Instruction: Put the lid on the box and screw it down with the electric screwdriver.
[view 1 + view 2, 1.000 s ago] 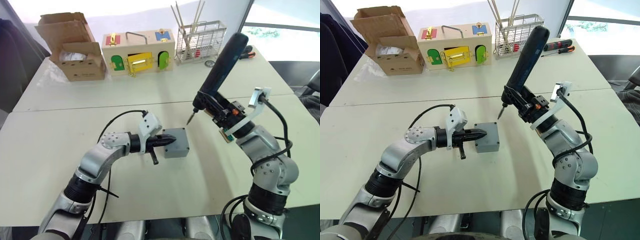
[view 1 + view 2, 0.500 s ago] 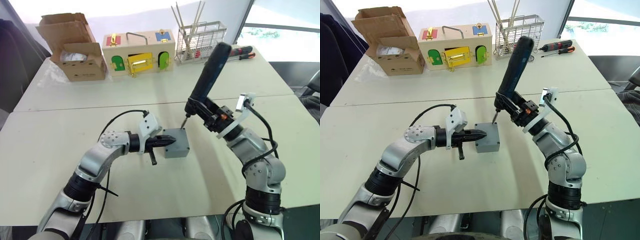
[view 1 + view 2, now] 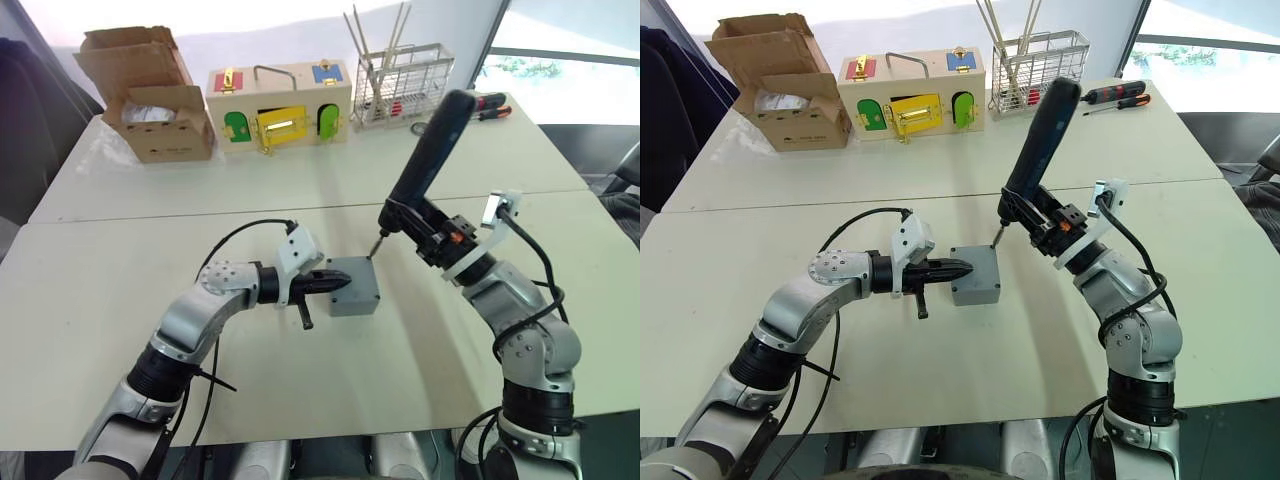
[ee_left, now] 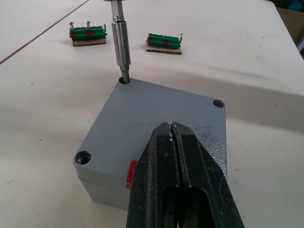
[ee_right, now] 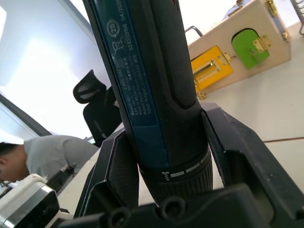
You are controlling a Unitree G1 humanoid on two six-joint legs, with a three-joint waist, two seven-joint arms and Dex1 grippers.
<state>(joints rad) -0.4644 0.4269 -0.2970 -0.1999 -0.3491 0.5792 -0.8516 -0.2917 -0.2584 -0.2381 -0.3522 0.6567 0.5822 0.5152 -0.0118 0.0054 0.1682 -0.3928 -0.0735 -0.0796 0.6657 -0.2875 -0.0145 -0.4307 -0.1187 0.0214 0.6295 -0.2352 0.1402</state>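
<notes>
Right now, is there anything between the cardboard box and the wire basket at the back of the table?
Yes. In the left eye view, a wooden latch box with green and yellow doors stands between the brown cardboard carton and the wire basket.

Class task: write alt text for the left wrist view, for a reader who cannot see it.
A thin metal screwdriver bit stands with its tip in a corner hole of the flat grey plastic lid, which sits on a square grey box. The left gripper, black fingers shut, rests on the lid's near edge; two green screw strips lie beyond on the white table.
</notes>
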